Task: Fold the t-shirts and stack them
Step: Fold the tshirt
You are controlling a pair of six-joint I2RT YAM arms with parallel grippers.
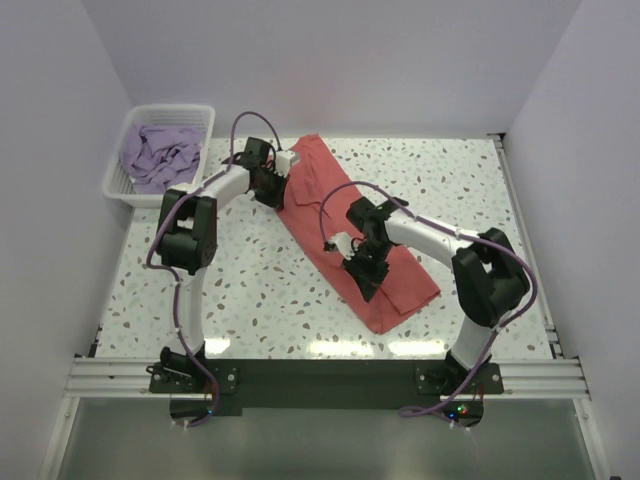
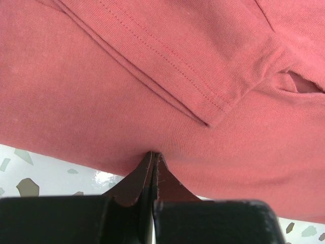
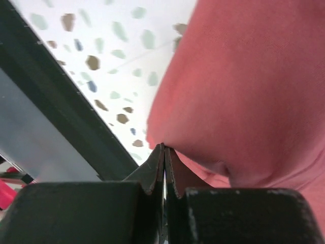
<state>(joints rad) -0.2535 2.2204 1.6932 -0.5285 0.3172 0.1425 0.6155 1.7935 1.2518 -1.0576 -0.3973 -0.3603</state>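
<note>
The coral-red shirt (image 1: 408, 285) lies as a long band slanting across the worktop (image 1: 260, 290), from about the middle of the far edge down toward the near right corner. The lavender shirt (image 1: 160, 155) sits crumpled in the white basket (image 1: 205, 115) at the far left corner, not yet touched by either arm. Both arms are at the red one. The left end effector (image 1: 272, 185) is pinched tight on the cloth at the band's far end, on the side facing the left edge. The right end effector (image 1: 362, 275) is shut but empty above the shirt, closer to the near edge. In the left wrist view the fingers meet with red fabric nipped between them, and the same view shows a stitched sleeve hem (image 2: 203, 96) lying folded over the body of the shirt. I would say a fold of the first shirt is in hand, with stacking well off. The next move seems to call for the right end effector opening and gripping that same long side, then both arms lifting it together and carrying it evenly across, keeping the cloth taut between them so it does not sag or bunch.
</note>
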